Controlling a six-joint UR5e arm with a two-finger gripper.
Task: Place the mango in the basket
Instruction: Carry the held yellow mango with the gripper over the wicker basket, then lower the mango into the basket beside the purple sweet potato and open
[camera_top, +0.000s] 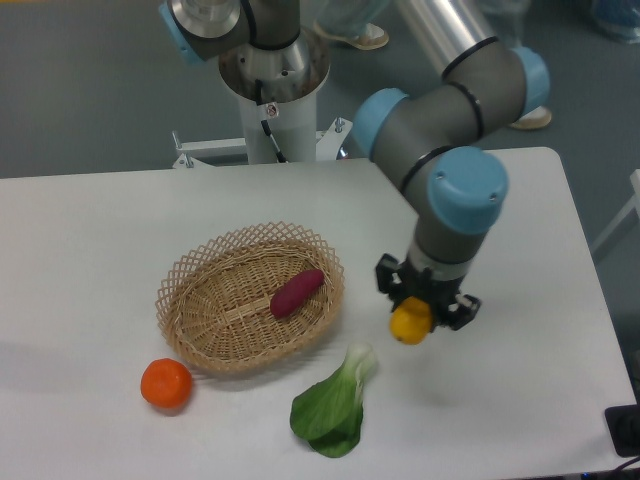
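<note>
The mango (410, 324) is a yellow-orange fruit held between the fingers of my gripper (424, 307), to the right of the basket. Only its lower end shows below the fingers. It seems to hang well above the table. The gripper is shut on it. The basket (195, 300) is a shallow oval of tan wicker at the table's middle left, about a hand's width left of the gripper. A purple sweet potato (297, 293) lies inside it on the right side.
A round orange fruit (166, 384) sits on the table by the basket's front left rim. A green leafy bok choy (333, 409) lies in front of the basket, just left of and below the gripper. The robot base (272, 100) stands at the far edge.
</note>
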